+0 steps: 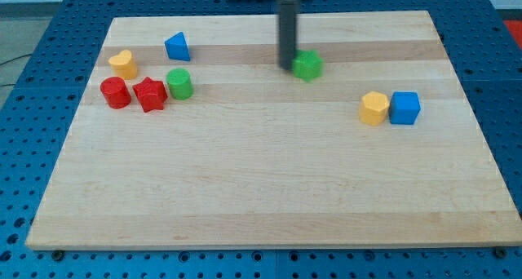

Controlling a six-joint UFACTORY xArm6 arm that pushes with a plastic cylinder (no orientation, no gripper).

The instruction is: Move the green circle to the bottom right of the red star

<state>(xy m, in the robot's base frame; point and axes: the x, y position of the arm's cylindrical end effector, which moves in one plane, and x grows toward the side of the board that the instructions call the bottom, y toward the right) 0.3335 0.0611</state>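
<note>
The green circle (179, 83) stands at the view's left, touching the right side of the red star (150, 95). My tip (286, 66) rests on the board near the view's top centre, far to the right of both. It touches the left side of a second green block (307, 65), whose shape is blurred.
A red cylinder (115, 92) sits left of the star, a yellow heart (123, 64) above it, and a blue triangle (177, 46) above the green circle. A yellow hexagon (374, 108) and a blue cube (404, 108) sit together at the right. The wooden board (269, 189) lies on a blue table.
</note>
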